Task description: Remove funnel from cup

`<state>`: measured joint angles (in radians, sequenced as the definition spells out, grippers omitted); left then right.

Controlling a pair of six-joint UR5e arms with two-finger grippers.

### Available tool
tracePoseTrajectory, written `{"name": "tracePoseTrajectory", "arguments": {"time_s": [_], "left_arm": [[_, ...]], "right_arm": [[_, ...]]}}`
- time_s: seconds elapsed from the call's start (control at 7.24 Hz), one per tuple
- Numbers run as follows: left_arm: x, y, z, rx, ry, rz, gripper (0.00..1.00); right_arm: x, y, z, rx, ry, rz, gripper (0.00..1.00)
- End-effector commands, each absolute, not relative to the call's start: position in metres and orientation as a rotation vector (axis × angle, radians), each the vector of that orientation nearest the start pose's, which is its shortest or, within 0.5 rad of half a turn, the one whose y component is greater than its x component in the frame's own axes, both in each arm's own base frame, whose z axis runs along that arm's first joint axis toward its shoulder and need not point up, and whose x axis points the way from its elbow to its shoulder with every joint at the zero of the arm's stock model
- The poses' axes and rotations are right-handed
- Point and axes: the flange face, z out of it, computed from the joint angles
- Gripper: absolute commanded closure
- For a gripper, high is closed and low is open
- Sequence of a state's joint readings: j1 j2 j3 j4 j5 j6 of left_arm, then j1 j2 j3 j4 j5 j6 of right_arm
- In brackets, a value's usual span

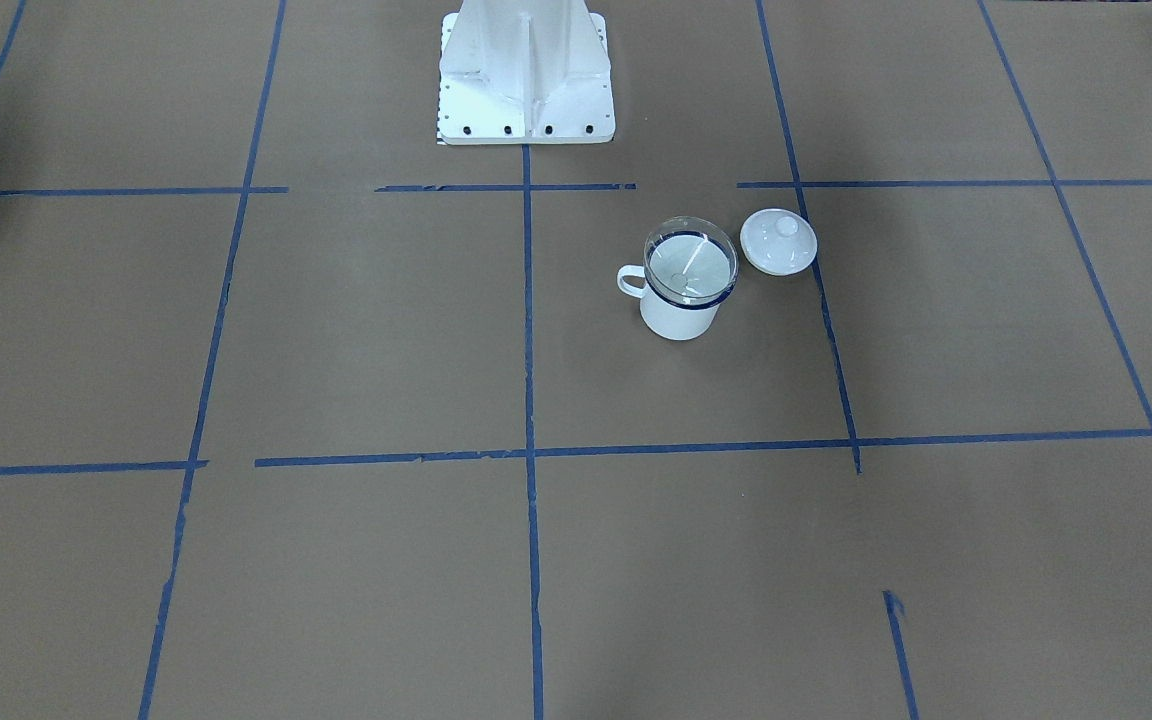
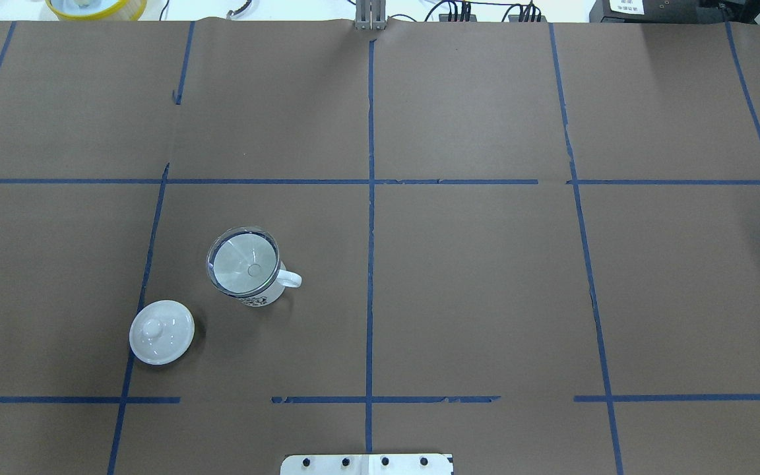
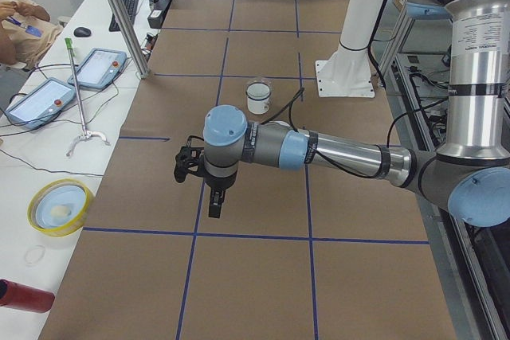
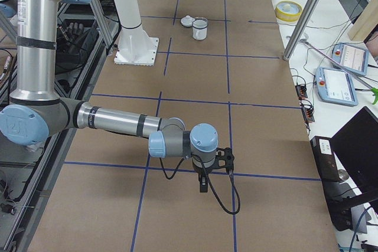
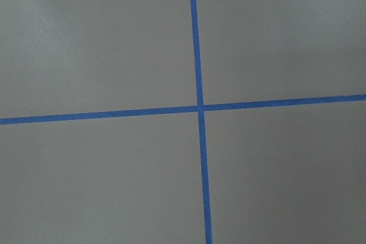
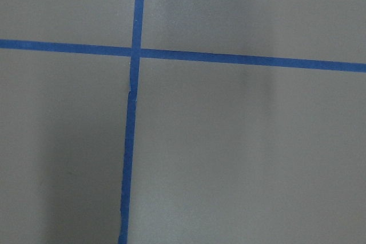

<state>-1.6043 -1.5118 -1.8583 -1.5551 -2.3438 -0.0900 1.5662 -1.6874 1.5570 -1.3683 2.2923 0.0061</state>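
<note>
The white enamel cup with a dark blue rim stands upright on the brown table, left of centre in the overhead view. The clear funnel sits in its mouth, rim well above the cup's rim. The cup also shows small in the side views. My left gripper hangs over the table's left end, far from the cup. My right gripper hangs over the right end. I cannot tell whether either is open or shut. Both wrist views show only bare table and blue tape.
A white knobbed lid lies on the table beside the cup. The robot's white pedestal stands at the table's near edge. Metal posts, a yellow bowl and tablets stand along the operators' side.
</note>
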Motion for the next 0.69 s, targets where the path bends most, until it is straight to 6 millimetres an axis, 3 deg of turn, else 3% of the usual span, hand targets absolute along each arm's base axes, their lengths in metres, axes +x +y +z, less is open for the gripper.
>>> {"name": "tracePoseTrajectory", "arguments": {"time_s": [0.0, 0.41, 0.55], "left_arm": [[-0.03, -0.468, 0.49, 0.148, 0.806, -0.126, 0.0], [0.077, -0.447, 0.38, 0.065, 0.898, -0.255, 0.0], [0.132, -0.45, 0.341, 0.033, 0.907, -0.327, 0.0]], "right_arm": [[0.065, -0.445, 0.703, 0.065, -0.723, -0.025, 0.0], [0.065, -0.445, 0.703, 0.065, -0.723, -0.025, 0.0], [0.066, -0.445, 0.703, 0.065, -0.721, -0.025, 0.0]]}}
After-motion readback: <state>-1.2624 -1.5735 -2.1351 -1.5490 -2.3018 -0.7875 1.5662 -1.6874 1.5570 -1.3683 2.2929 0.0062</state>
